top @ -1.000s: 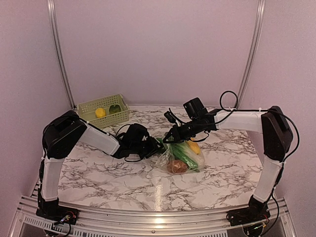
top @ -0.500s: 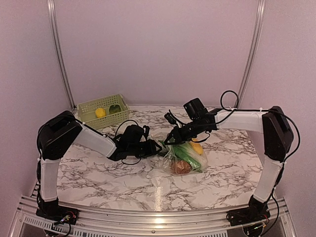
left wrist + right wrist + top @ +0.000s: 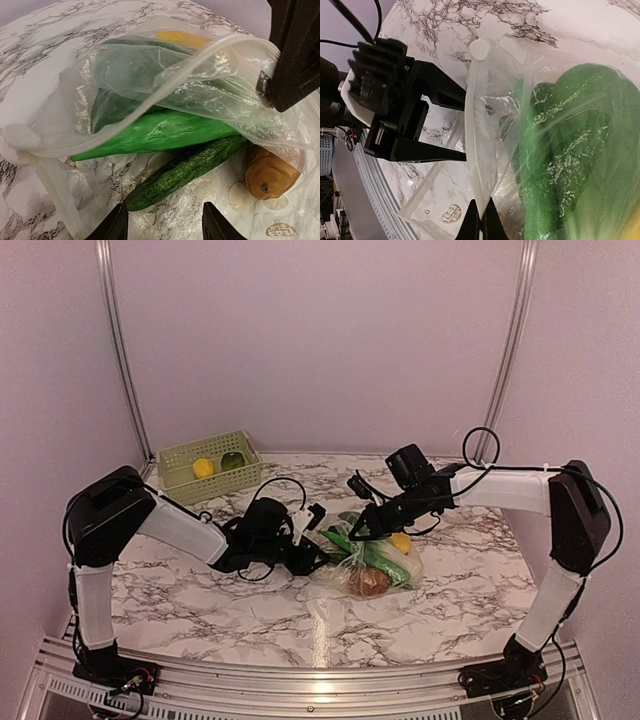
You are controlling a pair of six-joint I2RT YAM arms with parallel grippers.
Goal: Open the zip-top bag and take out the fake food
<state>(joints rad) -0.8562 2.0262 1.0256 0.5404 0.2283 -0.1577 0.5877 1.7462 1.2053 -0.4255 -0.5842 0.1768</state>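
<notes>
The zip-top bag (image 3: 372, 562) lies mid-table with its mouth facing left and pulled open. My right gripper (image 3: 362, 531) is shut on the upper zip lip (image 3: 479, 165) and holds it up, which also shows in the left wrist view (image 3: 200, 60). My left gripper (image 3: 322, 556) is open at the bag's mouth, its fingertips (image 3: 116, 226) low over the bag's lower sheet. The fake food inside is a bright green piece (image 3: 155, 132), a dark green cucumber (image 3: 190, 167), a brown piece (image 3: 270, 175) and a yellow piece (image 3: 180, 37). The cucumber's tip lies just ahead of the left fingers.
A light green lattice basket (image 3: 186, 458) stands at the back left and holds a yellow piece (image 3: 203, 468) and a green piece (image 3: 232, 461). The left gripper's black body (image 3: 405, 120) sits close beside the right fingers. Cables loop over both arms.
The left gripper has turned and opened wider at the bag's mouth. The right gripper has shifted right with the upper lip, and the mouth gapes wider.
</notes>
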